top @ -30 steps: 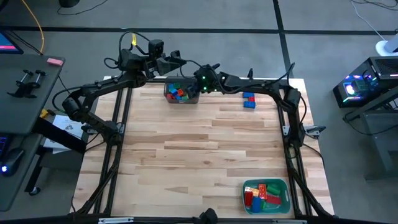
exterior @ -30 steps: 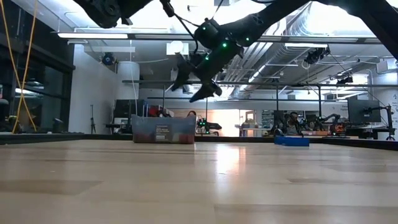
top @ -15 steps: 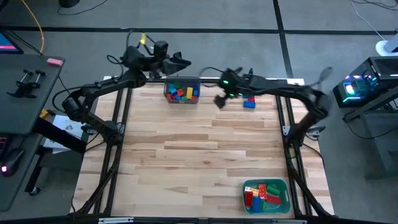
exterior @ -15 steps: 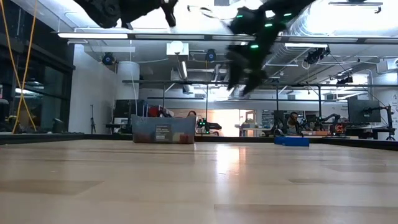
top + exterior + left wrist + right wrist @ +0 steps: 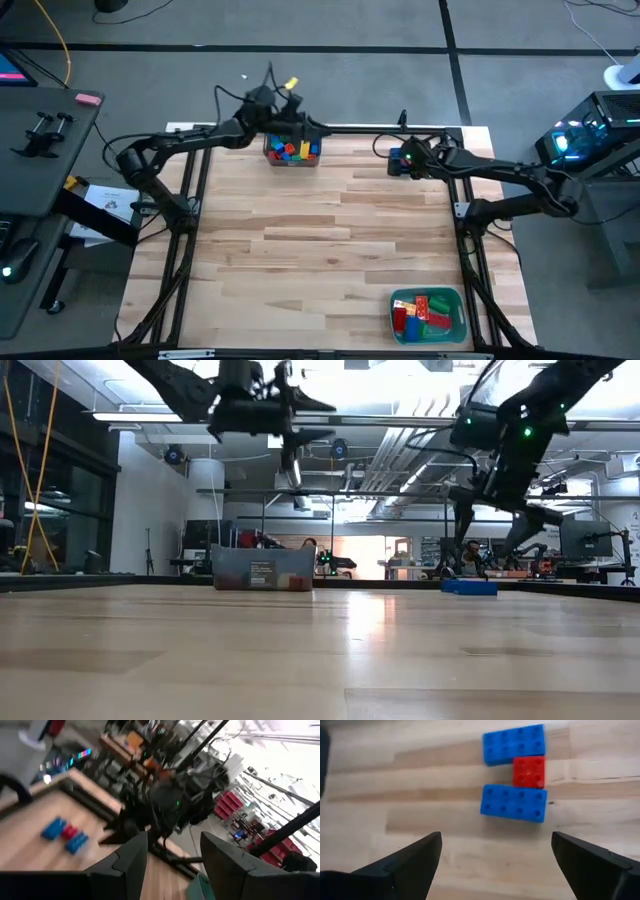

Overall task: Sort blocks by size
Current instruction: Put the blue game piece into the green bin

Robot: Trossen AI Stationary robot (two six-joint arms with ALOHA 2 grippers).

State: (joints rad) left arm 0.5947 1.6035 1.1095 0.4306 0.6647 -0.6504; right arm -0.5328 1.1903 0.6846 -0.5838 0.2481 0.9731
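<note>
Blocks [image 5: 515,772]: two blue, one red, touching, on table [image 5: 330,230] at far edge, right below right pincer [image 5: 495,860], released wide. Left pincer [image 5: 297,127] over bin [image 5: 292,150] of mixed blocks; partly parted, nothing visibly held. More blocks in tray [image 5: 428,314], near corner.

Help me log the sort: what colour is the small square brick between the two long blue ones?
Red, clearest in the right wrist view.
</note>
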